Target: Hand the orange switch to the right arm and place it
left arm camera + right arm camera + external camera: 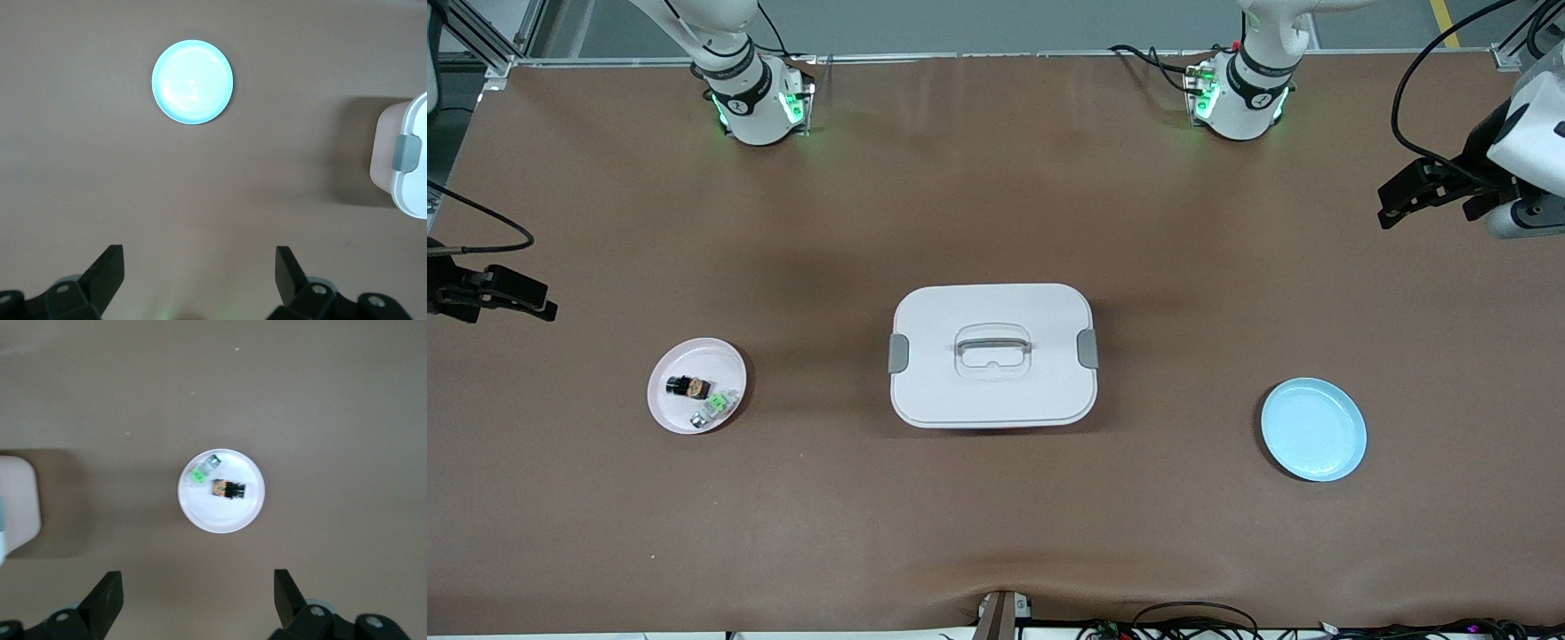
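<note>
The orange switch [687, 387], a tiny black oblong with an orange middle, lies on a small pale pink plate [711, 357] toward the right arm's end of the table. It also shows in the right wrist view [229, 489] on that plate [220, 517]. My right gripper [547, 309] is open and empty, up in the air near the table's edge at its own end; in its wrist view [198, 587] the jaws stand wide apart. My left gripper [1385, 209] is open and empty, up over its end of the table, and its wrist view [200, 267] shows bare table between the jaws.
A tiny green-and-white component [716, 407] lies beside the switch on the same plate. A white lidded box [943, 320] with a handle stands mid-table. A light blue plate [1313, 429] sits toward the left arm's end and shows in the left wrist view [192, 81].
</note>
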Controlling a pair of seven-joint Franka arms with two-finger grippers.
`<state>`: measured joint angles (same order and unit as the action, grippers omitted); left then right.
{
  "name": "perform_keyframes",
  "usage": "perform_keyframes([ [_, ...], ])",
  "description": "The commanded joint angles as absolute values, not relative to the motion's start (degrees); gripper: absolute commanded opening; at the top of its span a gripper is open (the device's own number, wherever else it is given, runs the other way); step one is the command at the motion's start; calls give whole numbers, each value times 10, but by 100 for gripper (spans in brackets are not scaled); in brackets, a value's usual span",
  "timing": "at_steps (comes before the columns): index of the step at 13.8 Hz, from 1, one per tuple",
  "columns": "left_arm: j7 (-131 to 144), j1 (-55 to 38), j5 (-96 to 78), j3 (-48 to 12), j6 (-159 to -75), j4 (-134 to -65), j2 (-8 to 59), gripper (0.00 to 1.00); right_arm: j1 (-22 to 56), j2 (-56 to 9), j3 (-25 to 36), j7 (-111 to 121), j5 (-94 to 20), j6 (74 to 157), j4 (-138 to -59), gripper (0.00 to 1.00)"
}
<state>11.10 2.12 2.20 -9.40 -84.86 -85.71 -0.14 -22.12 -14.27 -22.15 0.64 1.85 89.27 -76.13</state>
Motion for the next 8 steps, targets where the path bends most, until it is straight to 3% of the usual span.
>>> perform_keyframes([
  [1,116,22,16,-96,-844,-868,-18,100,-224,-147,-226,0,-5,872,-746,100],
  [8,115,22,16,-97,-843,-868,-19,100,-219,-137,-227,2,15,846,-745,100],
])
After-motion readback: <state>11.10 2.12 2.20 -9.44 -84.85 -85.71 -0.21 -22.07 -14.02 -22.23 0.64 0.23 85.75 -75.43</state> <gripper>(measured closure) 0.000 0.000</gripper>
